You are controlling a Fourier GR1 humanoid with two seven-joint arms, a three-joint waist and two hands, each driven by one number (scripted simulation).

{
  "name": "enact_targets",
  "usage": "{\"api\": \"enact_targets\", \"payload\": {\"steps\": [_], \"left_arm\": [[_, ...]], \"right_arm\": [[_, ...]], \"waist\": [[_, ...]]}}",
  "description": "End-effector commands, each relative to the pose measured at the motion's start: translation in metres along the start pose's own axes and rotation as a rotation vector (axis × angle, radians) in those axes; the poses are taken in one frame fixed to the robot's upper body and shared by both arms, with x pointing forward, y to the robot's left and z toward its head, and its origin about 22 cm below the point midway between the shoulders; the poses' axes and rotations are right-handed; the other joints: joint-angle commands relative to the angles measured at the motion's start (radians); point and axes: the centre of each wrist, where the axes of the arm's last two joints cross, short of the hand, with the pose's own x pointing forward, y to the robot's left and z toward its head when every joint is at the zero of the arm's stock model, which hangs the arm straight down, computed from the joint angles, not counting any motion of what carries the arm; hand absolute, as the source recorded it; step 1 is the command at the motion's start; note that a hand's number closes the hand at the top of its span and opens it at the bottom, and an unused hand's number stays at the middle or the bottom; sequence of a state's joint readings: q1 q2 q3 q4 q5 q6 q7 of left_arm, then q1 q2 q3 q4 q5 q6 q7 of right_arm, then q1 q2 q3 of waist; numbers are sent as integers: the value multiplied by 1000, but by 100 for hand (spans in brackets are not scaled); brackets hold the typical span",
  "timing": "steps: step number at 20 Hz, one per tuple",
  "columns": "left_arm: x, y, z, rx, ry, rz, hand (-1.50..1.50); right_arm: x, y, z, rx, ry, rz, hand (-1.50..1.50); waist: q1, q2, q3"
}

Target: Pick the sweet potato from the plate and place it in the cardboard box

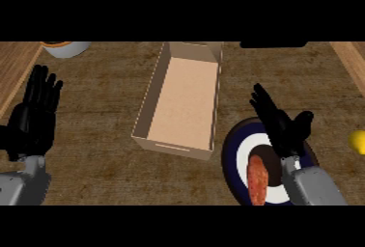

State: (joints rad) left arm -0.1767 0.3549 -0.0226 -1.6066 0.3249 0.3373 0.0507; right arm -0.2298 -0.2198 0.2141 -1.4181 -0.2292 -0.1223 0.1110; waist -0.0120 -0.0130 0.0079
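An orange-brown sweet potato (257, 179) lies on a round plate (234, 155) with a dark blue rim and white ring, at the lower right of the counter. My right hand (282, 126) hovers over the plate's upper part, fingers straight and spread, thumb out to the right, holding nothing; its grey forearm hides the plate's right side. A long open cardboard box (182, 99) stands left of the plate, in the middle, and nothing lies inside it. My left hand (34, 116) rests open at the far left, fingers up, well away from the box.
A pale bowl (65, 48) with an orange-brown edge sits at the back left. A yellow object (357, 142) shows at the right edge. A dark item (273, 44) lies at the back right. Lighter wooden strips (16, 62) border the counter on both sides.
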Motion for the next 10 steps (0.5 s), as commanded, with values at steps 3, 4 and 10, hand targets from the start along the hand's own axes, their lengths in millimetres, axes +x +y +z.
{"api": "enact_targets", "payload": {"steps": [3,4,10], "left_arm": [[2,-22,8,-217,-5,-141,0],[-3,-25,10,-277,2,-181,0],[-20,-31,21,-395,59,-252,0]], "right_arm": [[-25,9,31,-253,120,63,-150],[-32,7,38,-307,179,71,-150],[-88,-56,89,-410,271,734,-150]], "waist": [[-23,5,-9],[-44,4,-10],[-90,13,-25]]}}
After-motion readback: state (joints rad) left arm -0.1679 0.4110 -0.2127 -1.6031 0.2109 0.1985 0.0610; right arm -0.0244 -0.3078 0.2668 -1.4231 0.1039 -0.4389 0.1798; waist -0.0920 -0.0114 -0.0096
